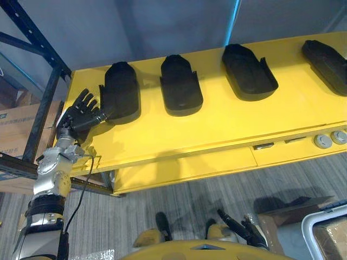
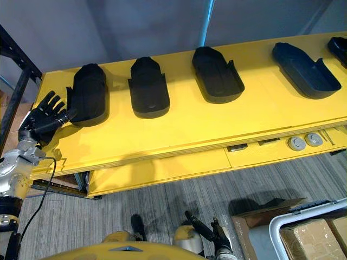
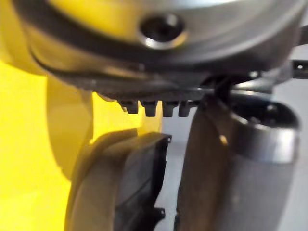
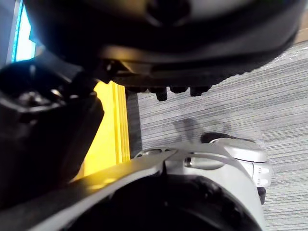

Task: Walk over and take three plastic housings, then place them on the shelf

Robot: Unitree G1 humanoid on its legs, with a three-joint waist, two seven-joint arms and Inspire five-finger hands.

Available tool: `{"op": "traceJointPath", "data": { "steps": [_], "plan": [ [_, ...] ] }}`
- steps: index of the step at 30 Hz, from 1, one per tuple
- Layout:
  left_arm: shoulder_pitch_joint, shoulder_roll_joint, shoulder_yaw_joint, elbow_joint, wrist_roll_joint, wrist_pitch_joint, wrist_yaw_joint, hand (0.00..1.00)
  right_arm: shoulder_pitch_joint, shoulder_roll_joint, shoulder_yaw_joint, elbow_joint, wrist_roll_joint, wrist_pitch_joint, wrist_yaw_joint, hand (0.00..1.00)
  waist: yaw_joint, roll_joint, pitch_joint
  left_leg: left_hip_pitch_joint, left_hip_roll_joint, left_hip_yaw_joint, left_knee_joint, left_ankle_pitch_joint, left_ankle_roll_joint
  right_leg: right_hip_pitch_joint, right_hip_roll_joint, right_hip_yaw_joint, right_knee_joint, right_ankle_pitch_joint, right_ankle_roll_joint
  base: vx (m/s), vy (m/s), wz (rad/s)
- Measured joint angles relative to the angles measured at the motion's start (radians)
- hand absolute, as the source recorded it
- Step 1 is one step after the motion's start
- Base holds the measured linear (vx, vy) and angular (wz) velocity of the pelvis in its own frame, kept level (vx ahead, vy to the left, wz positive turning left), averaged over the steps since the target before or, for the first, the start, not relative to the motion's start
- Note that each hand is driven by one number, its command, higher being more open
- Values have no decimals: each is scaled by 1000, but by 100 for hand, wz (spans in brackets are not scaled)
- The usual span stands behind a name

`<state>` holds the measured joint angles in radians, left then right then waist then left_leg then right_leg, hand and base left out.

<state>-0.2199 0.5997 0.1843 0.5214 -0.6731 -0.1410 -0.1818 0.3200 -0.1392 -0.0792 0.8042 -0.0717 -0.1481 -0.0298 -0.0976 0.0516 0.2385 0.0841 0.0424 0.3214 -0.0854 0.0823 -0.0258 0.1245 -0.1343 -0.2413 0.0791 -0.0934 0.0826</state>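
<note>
On the yellow table (image 1: 217,130), in the left eye view, 4 black plastic housings (image 1: 181,86) lie in a row, well apart from one another, all resting flat. At the table's left end the left hand (image 1: 81,116) hovers with its fingers spread wide and holds nothing. Its thumb reaches to the lower left edge of the leftmost housing (image 1: 122,92), and I cannot tell whether it touches. The right hand (image 1: 241,226) hangs low over the grey floor (image 1: 179,206), fingers relaxed and empty. The right eye view adds a 5th housing (image 2: 339,51) at the far right edge and 2 tape rolls (image 2: 296,143) on the table's lower ledge. The left wrist view shows a row of fingertips (image 3: 154,107) over the yellow top, with a housing's dark rim just past them. The right wrist view shows that hand's short fingertips over the floor beside the table's yellow edge.
</note>
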Motion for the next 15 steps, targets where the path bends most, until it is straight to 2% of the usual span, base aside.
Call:
{"op": "traceJointPath", "data": {
  "steps": [1,2,4,5,7,10,11,15],
  "plan": [
    [2,0,2,0,60,-24,65,100,0,0,0,0,0,0,-2,100,2,0,0,0,0,-1,0,1,0,0,0,-1,1,0,0,0,0,0],
    [2,-1,7,0,80,-35,94,100,0,0,1,0,0,0,-3,100,3,0,0,0,0,-1,0,1,0,0,0,-1,1,0,0,0,0,0],
    [2,-3,41,-6,180,-100,214,100,2,0,1,1,1,0,-10,100,6,0,0,-2,0,-3,0,2,1,0,0,-2,-3,1,2,0,0,0],
    [2,-5,51,-17,194,-112,242,100,3,1,1,1,2,0,-13,100,8,-1,0,-2,-1,-4,0,2,1,0,0,-2,-5,2,3,12,15,6],
    [10,-25,87,-131,213,-157,327,100,10,4,3,1,5,-2,-25,100,16,-3,-2,-7,-4,-13,0,3,3,5,0,-6,-11,4,5,31,13,12],
    [35,-53,105,-316,213,-193,358,100,13,8,4,1,10,-3,-29,100,19,-6,-3,-6,-7,-18,0,2,3,13,-3,-12,-16,4,5,45,14,9],
    [35,-66,103,-426,213,-197,346,100,13,8,5,1,11,-3,-32,100,19,-6,-4,-4,-7,-18,0,2,3,16,-3,-14,-18,4,5,18,7,3],
    [49,-101,67,-613,206,-205,262,100,18,5,3,3,44,-5,-53,100,10,0,-22,-2,-3,-3,-4,0,-1,15,0,0,-20,7,2,4,4,-10]
  ]
}}
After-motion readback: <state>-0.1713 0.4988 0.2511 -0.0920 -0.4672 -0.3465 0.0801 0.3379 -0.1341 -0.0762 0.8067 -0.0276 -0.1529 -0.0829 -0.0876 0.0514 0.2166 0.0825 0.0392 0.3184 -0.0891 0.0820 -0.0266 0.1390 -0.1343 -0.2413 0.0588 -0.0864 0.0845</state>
